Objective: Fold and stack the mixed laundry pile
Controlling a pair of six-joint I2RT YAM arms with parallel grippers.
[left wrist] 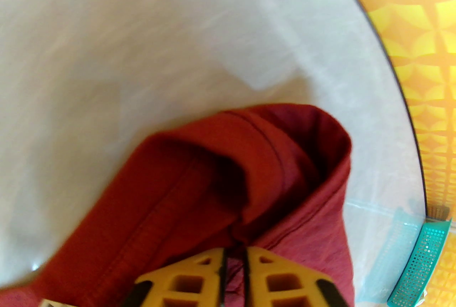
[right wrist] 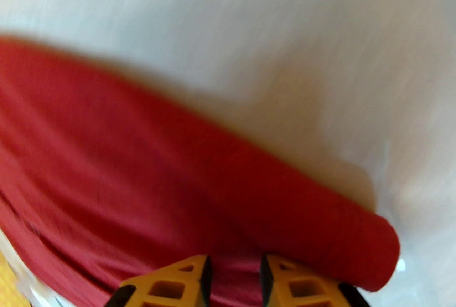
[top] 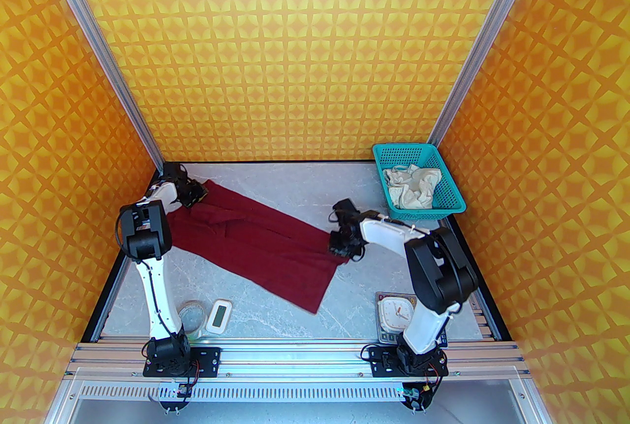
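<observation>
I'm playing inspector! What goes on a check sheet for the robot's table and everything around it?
Surface: grey marbled table, no spills seen.
Job's things: red shirt stretched across the table between the claws; cream shorts crumpled in the teal basket at the far right corner.
Clutter: tape roll, white gadget with a screen and clock, all near the front edge.
Claws: left claw and right claw each pinch the red shirt.
Cables: black wires loop along the arms.
Surroundings: orange patterned walls, metal posts.
</observation>
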